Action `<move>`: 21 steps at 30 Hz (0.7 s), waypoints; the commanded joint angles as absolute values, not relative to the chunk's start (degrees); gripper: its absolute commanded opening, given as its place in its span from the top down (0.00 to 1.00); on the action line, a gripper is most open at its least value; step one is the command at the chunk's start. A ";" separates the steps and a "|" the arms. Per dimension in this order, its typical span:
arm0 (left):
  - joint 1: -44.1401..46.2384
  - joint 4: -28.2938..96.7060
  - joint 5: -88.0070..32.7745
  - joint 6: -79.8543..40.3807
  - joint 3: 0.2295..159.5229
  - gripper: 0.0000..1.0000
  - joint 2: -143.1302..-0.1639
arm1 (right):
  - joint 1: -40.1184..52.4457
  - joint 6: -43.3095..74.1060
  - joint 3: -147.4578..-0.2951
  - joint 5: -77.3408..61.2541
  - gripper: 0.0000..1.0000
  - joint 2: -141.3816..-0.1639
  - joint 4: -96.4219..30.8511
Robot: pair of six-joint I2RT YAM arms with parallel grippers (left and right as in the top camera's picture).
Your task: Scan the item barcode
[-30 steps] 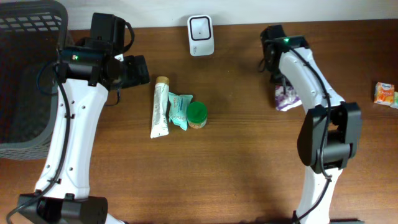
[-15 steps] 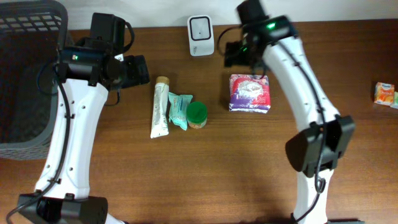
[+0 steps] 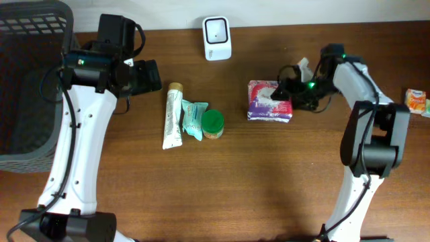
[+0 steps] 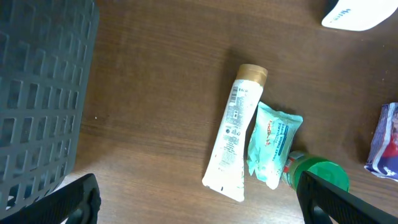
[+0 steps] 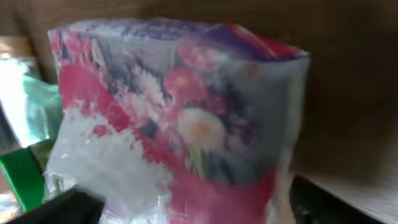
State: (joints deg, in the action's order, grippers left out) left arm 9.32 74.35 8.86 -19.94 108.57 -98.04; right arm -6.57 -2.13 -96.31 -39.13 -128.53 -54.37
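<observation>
A tissue pack [image 3: 267, 101] with a purple, red and white floral print lies flat on the wooden table, right of centre. My right gripper [image 3: 291, 98] is low at its right end, open, with the pack [image 5: 186, 124] filling the space between its two black fingers [image 5: 336, 200]. The white barcode scanner [image 3: 217, 38] stands at the back edge, apart from the pack. My left gripper [image 3: 144, 76] hangs open above the table's left side, its fingers [image 4: 339, 200] wide with nothing between them.
A white tube [image 3: 173, 116], a teal pouch [image 3: 193, 119] and a green-capped jar [image 3: 213, 124] lie together left of centre. A dark mesh basket [image 3: 27, 87] fills the far left. An orange packet [image 3: 416, 100] sits at the right edge.
The tissue pack went from the right side to the table's middle right. My right arm swung over by the scanner, then came back to the pack's right end. The left arm stayed put.
</observation>
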 commanded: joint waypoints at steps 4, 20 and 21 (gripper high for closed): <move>9.58 74.28 9.28 -19.68 108.62 0.01 -98.13 | -5.98 1.52 -90.06 -45.76 0.78 -127.90 -49.04; 9.58 74.28 9.28 -19.68 108.62 0.01 -98.15 | 11.40 29.47 -111.66 -19.55 0.92 -127.94 -16.19; 9.58 74.28 9.28 -19.68 108.62 0.01 -98.15 | 12.67 29.47 -111.66 -19.20 0.92 -128.84 -13.58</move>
State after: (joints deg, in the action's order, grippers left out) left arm 9.32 74.32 8.86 -19.94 108.57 -98.04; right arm 10.15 26.87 -111.07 -27.33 -128.01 -17.37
